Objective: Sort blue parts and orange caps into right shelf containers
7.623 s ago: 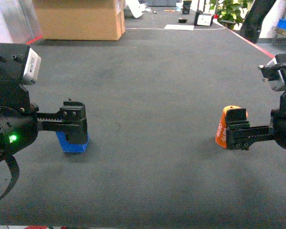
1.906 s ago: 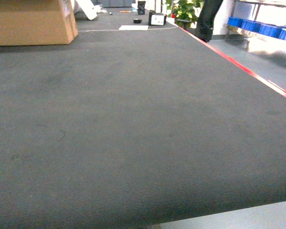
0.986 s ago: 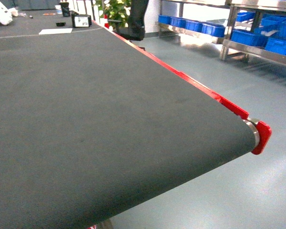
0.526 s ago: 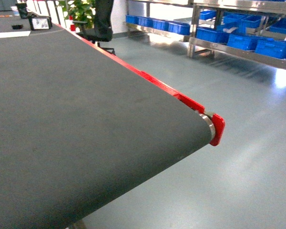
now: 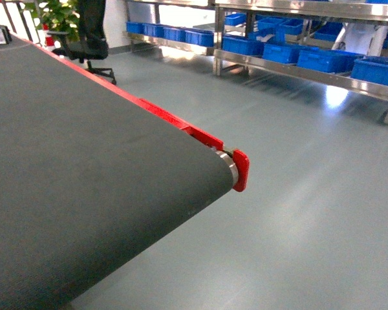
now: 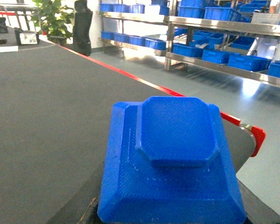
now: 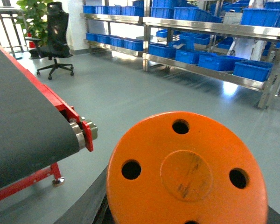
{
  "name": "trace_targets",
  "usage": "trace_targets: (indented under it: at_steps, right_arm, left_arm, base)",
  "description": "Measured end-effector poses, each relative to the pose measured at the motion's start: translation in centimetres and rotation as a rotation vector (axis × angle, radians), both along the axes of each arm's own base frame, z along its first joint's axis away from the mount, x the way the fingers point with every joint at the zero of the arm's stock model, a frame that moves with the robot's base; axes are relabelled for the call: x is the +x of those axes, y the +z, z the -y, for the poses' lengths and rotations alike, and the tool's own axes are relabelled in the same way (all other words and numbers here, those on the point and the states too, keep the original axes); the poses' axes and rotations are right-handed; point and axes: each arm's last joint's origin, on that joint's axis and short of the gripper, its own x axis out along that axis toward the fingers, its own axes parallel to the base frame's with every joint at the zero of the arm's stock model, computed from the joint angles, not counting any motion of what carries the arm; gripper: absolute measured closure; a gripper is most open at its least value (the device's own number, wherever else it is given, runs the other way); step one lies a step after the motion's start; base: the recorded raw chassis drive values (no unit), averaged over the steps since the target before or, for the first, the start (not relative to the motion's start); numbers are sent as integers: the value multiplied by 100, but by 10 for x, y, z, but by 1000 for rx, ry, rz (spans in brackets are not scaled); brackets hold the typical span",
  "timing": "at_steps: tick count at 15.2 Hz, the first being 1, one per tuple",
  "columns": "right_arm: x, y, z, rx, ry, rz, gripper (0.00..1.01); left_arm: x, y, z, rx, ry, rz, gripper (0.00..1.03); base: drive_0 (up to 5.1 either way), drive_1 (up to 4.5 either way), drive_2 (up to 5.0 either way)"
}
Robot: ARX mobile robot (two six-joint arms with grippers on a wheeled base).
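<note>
Faceted blue part (image 6: 172, 172), round four-holed orange cap (image 7: 186, 175)

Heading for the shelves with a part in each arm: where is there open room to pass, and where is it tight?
The grey floor between the red belt end cap and the steel shelf rack lies bare. The shelves are crowded with blue crates. An office chair stands by the belt's red edge.

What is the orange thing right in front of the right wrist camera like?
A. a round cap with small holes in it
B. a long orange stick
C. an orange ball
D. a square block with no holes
A: the orange cap shows a flat round face with small holes around a raised middle disc.
</note>
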Motion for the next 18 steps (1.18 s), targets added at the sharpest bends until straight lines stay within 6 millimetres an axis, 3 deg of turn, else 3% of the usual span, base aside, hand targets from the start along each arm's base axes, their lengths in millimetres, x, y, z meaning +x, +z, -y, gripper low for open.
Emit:
trace_targets:
  at_steps: [18]
  right_arm:
    - [0, 0, 0, 0, 0, 0, 55]
  left_arm:
    - [0, 0, 0, 0, 0, 0, 60]
  base:
    - [-167, -167, -167]
